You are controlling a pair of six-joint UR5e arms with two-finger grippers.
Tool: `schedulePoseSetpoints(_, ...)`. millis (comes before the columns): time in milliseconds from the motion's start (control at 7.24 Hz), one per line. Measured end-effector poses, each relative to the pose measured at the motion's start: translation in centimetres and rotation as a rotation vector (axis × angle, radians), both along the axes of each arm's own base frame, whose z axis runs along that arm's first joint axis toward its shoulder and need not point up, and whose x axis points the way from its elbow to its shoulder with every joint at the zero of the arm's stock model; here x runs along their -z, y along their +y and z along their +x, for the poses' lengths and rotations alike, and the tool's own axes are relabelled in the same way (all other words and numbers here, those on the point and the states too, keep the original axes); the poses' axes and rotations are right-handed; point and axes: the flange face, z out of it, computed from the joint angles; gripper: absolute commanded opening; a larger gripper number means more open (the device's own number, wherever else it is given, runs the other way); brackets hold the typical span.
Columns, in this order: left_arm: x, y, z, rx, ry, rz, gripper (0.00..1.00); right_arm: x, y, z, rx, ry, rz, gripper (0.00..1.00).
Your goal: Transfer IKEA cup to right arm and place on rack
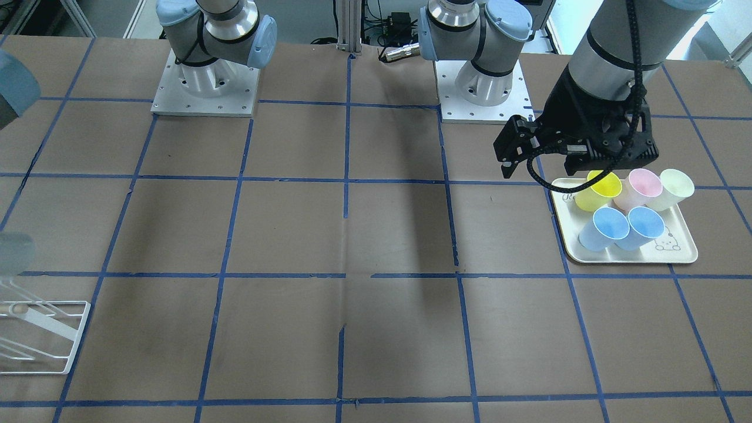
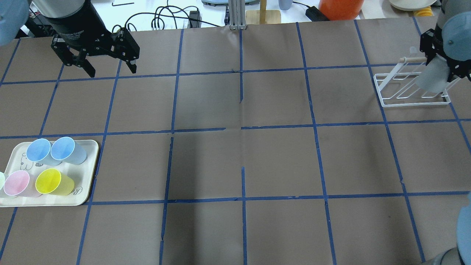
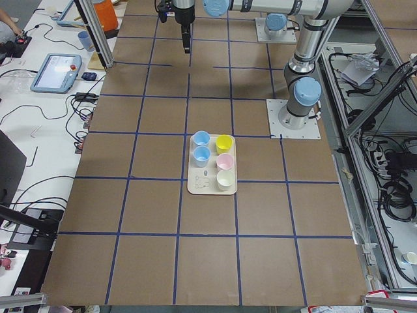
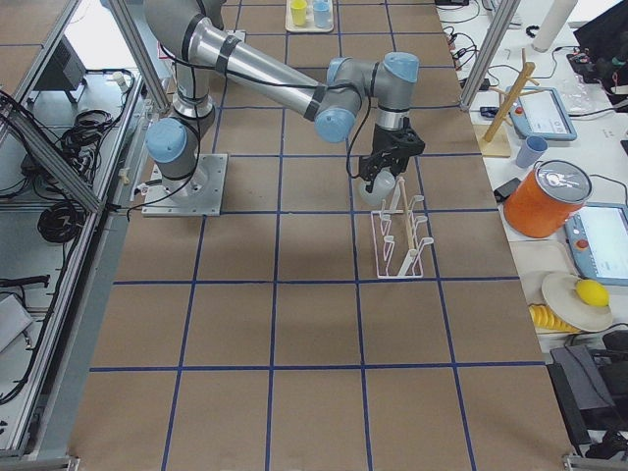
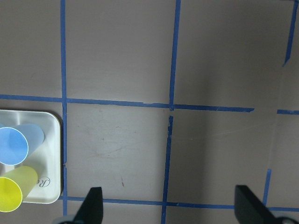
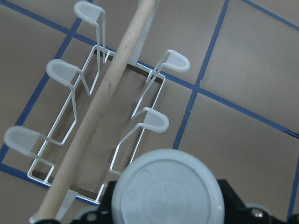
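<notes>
Because the IKEA cup point(image 6: 166, 186) looks light, slick and slightly flexible, the right hand point(image 2: 441, 70) clamps its tapered wall over the rack point(image 6: 179, 62); the left hand point(image 2: 111, 71) gapes empty.

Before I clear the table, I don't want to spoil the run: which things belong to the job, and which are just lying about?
Job: grey cup, right gripper holding it, white wire rack.

Job too: cream tray, with blue cups, yellow cup, pink cup and cream cup on it.
</notes>
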Motion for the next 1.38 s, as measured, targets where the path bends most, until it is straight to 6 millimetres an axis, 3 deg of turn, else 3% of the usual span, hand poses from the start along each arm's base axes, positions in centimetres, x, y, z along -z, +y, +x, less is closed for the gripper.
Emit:
schedulePoseSetpoints(1243,-0.17,0.24,0.03,0.001,-0.001,-0.002,1.00,0.77,-0.63,-0.21,0.003,0.004,-0.016,0.01)
schedulePoseSetpoints(1382,-0.14,0.24,0.03,0.001,-0.001,-0.001,1.00,0.97,-0.67,-0.22,0.004,0.003,-0.013,0.20)
